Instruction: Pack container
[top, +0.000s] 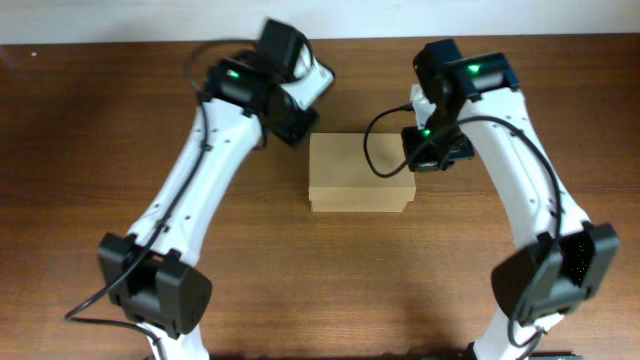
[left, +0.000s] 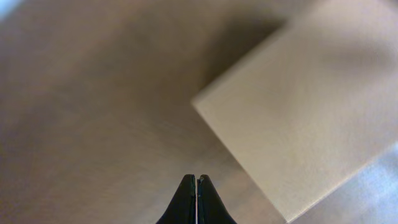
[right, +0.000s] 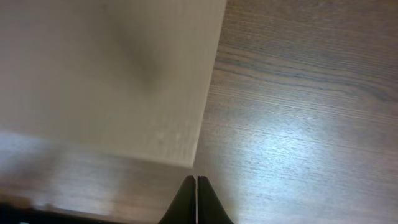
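The worktop (top: 300, 290) under me is dark brown wood with a long, even grain, and it fills nearly the whole overhead view. Along its far edge runs a narrow strip of pale wall (top: 400, 18); that is all of the room I can see.

The container (top: 360, 172) sits near the middle of the worktop, between my two wrists. It is a plain tan cardboard box, and from above its top looks flat and closed, with the near side wall showing as a slightly lighter band.

My left arm (top: 190, 200) reaches to the box's far left corner. My left jaws are pressed together with nothing between them. They are over bare wood, with the corner of the box ahead and to the right, clear of the tips. That wrist view is soft and blurred, so the grain hardly shows there.

My right arm (top: 520, 190) bends in on the box's right side, and a black cable (top: 372, 150) from it loops over the right part of the box top. My right jaws are also together and hold nothing. Their tips are just beside the box's near corner; I cannot tell whether they touch it. To the right of them the wood carries a bright sheen of reflected light, and the grain lines are sharp.
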